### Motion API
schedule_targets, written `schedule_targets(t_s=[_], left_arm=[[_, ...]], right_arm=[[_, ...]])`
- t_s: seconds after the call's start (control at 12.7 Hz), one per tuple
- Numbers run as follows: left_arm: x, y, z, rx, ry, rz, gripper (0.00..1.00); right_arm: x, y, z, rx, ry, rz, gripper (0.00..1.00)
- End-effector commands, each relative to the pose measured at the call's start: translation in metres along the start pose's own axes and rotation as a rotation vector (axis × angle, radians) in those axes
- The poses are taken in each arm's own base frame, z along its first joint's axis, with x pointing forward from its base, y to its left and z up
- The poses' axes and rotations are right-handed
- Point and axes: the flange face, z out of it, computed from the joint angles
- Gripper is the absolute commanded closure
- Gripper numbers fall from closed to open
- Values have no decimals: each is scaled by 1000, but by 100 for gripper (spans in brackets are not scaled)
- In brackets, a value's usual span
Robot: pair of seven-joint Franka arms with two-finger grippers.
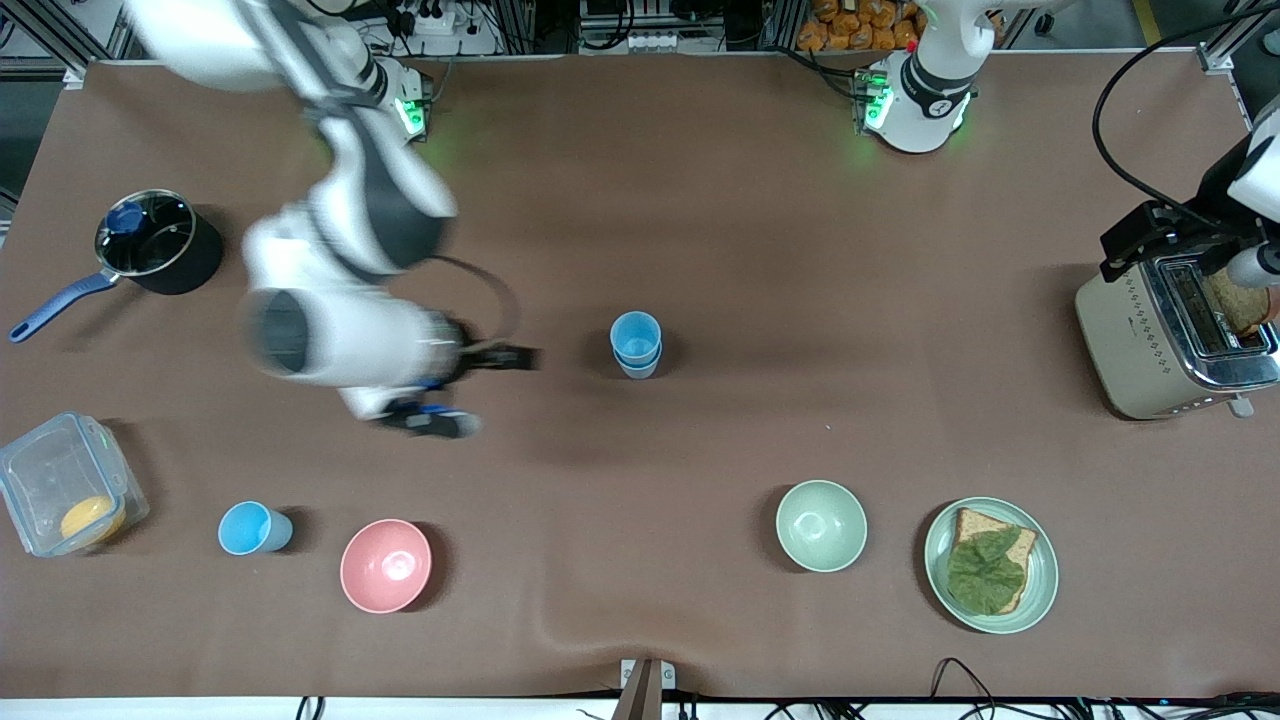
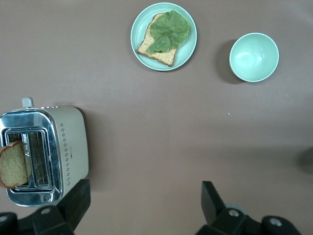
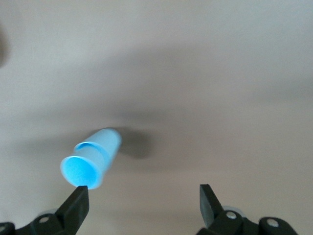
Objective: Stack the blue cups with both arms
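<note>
Two blue cups [image 1: 636, 344] stand nested as a short stack at the middle of the table; they also show in the right wrist view [image 3: 90, 159]. A third blue cup [image 1: 255, 528] stands alone near the front edge, beside the pink bowl [image 1: 386, 565]. My right gripper [image 1: 490, 390] hovers over the table between the stack and the right arm's end; it is open and empty [image 3: 143, 203]. My left gripper [image 1: 1150, 238] is up over the toaster [image 1: 1175, 335], open and empty [image 2: 145, 196].
A pale green bowl [image 1: 821, 525] and a plate with bread and lettuce [image 1: 990, 565] sit near the front edge. A black pot [image 1: 158, 242] and a clear plastic box [image 1: 65, 497] are at the right arm's end. A bread slice stands in the toaster [image 2: 44, 154].
</note>
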Motion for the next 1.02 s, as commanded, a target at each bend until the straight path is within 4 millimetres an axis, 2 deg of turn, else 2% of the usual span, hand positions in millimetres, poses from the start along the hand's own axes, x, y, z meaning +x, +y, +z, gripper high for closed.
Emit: schedule_targets(t_s=[0.0, 0.08, 0.16, 0.31, 0.47, 0.86, 0.94], left_arm=[[-8, 6, -2, -32, -16, 4, 0], [-10, 8, 0, -47, -38, 1, 0], [-15, 11, -2, -63, -53, 2, 0], [-18, 13, -1, -67, -70, 5, 0], [-21, 13, 1, -65, -82, 6, 0], [-20, 17, 3, -64, -88, 11, 0], [-17, 12, 5, -64, -92, 4, 0]], right_arm=[[-3, 91, -69, -110, 81, -93, 0], [-7, 113, -85, -135, 95, -123, 0], [-21, 127, -97, -151, 105, -129, 0], [-60, 143, -120, -193, 140, -117, 0], [-84, 157, -133, -217, 156, -150, 0], [-95, 190, -162, -216, 161, -164, 0], [-100, 194, -170, -216, 171, -173, 0]])
